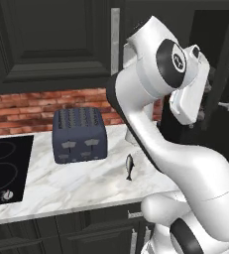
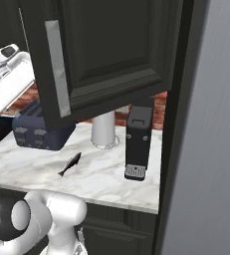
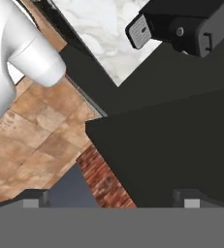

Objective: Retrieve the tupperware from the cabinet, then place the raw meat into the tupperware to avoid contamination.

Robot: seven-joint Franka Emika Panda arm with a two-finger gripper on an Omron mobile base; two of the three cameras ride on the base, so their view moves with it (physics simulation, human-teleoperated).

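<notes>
The raw meat, a small dark fish (image 1: 129,167), lies on the marble counter (image 1: 61,186) right of the toaster; the right base view has the fish (image 2: 70,164) in front of the paper-towel roll. The dark upper cabinet (image 1: 46,44) hangs above, and one of its doors (image 2: 111,50) stands swung out with its silver handle (image 2: 57,69) facing me. My white hand (image 1: 188,96) is raised at cabinet height, right of the toaster. In the hand view my gripper (image 3: 112,201) is open, fingertips (image 3: 33,201) wide apart, with a dark cabinet panel (image 3: 171,145) beyond them. The tupperware is hidden.
A dark blue toaster (image 1: 80,135) stands against the brick wall, with a black cooktop (image 1: 4,171) at the left. A white paper-towel roll (image 2: 105,129) and a black appliance (image 2: 138,144) stand on the right. A tall grey panel (image 2: 211,124) bounds the right side.
</notes>
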